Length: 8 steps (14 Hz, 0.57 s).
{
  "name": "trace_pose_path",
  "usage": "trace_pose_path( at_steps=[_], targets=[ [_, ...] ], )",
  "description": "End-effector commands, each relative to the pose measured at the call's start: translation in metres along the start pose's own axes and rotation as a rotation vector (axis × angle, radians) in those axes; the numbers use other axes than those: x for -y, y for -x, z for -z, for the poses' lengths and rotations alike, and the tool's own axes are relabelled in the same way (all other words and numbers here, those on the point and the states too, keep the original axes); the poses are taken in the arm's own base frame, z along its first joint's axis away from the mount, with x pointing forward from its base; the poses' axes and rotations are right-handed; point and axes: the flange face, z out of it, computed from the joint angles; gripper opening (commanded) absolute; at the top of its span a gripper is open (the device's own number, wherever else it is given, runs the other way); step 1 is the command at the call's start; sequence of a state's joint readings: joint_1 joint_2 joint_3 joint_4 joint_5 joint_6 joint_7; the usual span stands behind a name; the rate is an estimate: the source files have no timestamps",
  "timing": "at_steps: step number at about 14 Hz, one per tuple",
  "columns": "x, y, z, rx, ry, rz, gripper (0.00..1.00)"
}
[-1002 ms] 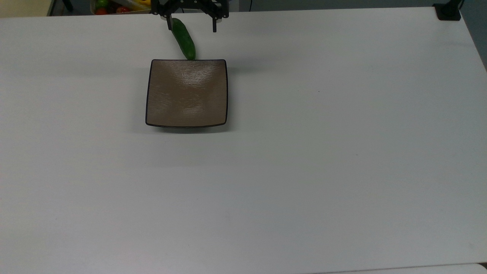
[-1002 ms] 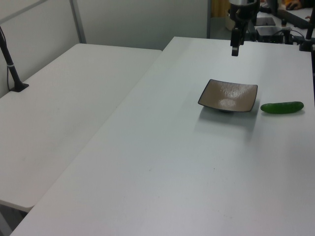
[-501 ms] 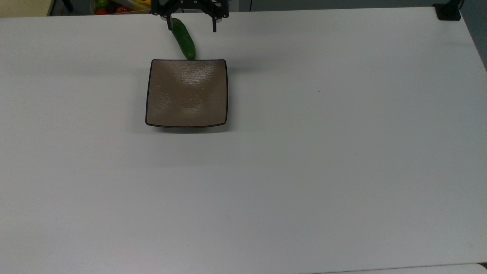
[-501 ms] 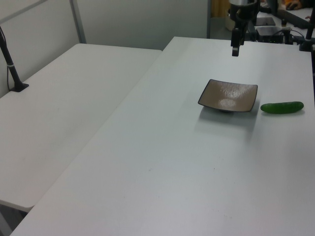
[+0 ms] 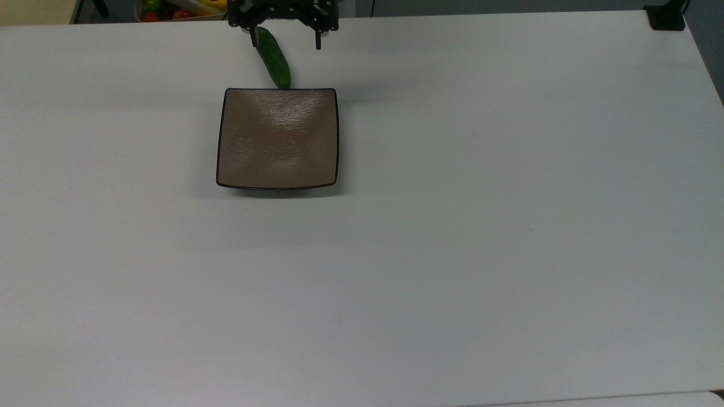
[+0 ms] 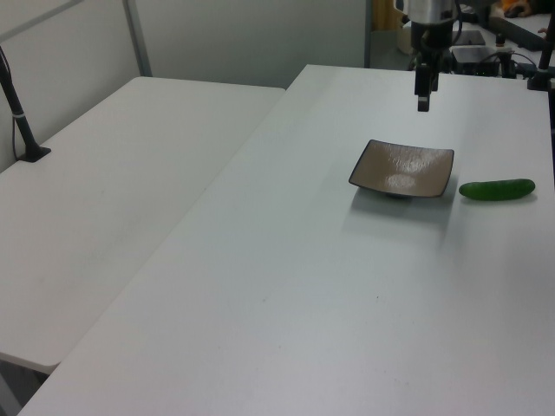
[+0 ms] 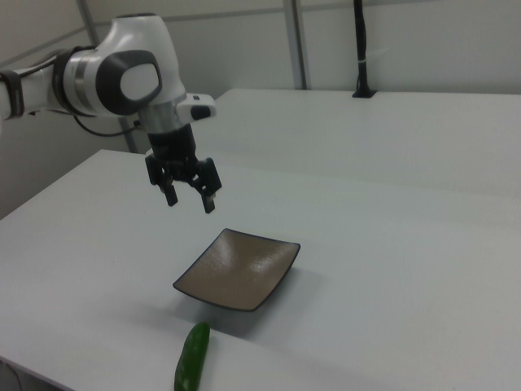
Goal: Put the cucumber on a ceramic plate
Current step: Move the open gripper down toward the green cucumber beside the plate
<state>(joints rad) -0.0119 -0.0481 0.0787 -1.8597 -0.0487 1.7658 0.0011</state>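
White worktop (image 5: 452, 254), robot arm (image 7: 106, 77) above it, square brown plate (image 5: 278, 138) bare, cucumber (image 5: 274, 57) lying on worktop just beside plate's edge (top view's top), claw (image 7: 189, 199) spread open, holding nothing, hovering above plate's far side.
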Motion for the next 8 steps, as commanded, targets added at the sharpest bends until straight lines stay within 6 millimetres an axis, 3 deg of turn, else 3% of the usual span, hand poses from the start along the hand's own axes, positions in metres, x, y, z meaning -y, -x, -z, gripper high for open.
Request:
trace_pose_path(
  at_steps=[1, 5, 8],
  targets=[
    [-0.015, 0.026, -0.016, 0.009, -0.017, 0.056, 1.0],
    [-0.031, 0.041, -0.033, 0.049, -0.015, 0.096, 1.0],
    [-0.045, 0.056, -0.069, 0.08, -0.017, 0.185, 1.0]
  ],
)
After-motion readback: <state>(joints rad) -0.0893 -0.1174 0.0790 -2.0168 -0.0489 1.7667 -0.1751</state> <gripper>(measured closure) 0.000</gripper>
